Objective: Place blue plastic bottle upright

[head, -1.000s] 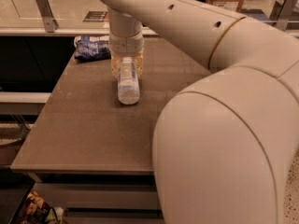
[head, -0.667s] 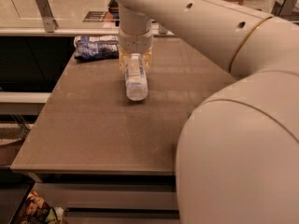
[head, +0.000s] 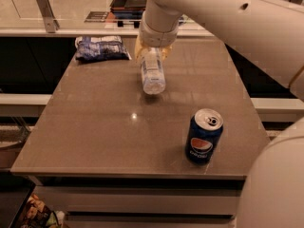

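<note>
crinkly blue snack bag [head: 100,47] lies flat, off to the left of the gripper [head: 152,52]. the gripper's yellowish fingers [head: 138,49] are clamped on the far end of the blue plastic bottle [head: 153,76]. it's clear plastic, tilted, round base poking toward the camera. right of the gripper and nearer the camera, a shiny pepsi can [head: 204,136] stands upright. smooth grey-brown table [head: 95,127], pale counter ledge [head: 57,32] behind.

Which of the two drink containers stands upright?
The Pepsi can, front right on the table, top up. The bottle is not upright: the gripper, over the table's back middle, holds it tilted.
</note>
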### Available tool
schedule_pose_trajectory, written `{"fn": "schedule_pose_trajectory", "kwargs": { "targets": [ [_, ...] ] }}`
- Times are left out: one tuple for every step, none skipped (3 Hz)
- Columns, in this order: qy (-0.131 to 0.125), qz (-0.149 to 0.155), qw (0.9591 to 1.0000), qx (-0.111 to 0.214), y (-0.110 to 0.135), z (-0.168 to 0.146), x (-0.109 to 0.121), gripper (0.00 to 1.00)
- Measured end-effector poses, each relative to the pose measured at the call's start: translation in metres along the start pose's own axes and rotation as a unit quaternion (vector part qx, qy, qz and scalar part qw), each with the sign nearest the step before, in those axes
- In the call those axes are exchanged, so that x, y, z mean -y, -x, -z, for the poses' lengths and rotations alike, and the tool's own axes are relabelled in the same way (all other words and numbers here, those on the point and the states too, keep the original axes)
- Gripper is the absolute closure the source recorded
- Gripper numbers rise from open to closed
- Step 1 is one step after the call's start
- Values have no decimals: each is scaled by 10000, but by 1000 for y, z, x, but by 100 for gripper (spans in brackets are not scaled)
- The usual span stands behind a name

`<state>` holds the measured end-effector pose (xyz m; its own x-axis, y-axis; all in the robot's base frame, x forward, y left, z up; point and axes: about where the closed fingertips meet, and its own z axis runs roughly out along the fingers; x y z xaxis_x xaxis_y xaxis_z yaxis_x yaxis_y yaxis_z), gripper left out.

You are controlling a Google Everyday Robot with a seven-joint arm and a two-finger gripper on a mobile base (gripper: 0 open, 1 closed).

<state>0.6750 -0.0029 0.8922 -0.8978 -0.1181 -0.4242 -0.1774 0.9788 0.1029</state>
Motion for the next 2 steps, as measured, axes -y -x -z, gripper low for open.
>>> {"fn": "schedule_pose_trajectory", "kwargs": {
  "targets": [
    [291, 210, 9981, 497, 18, 14, 16, 100],
    [599, 527, 9921, 965, 35, 34, 32, 100]
  ]
}}
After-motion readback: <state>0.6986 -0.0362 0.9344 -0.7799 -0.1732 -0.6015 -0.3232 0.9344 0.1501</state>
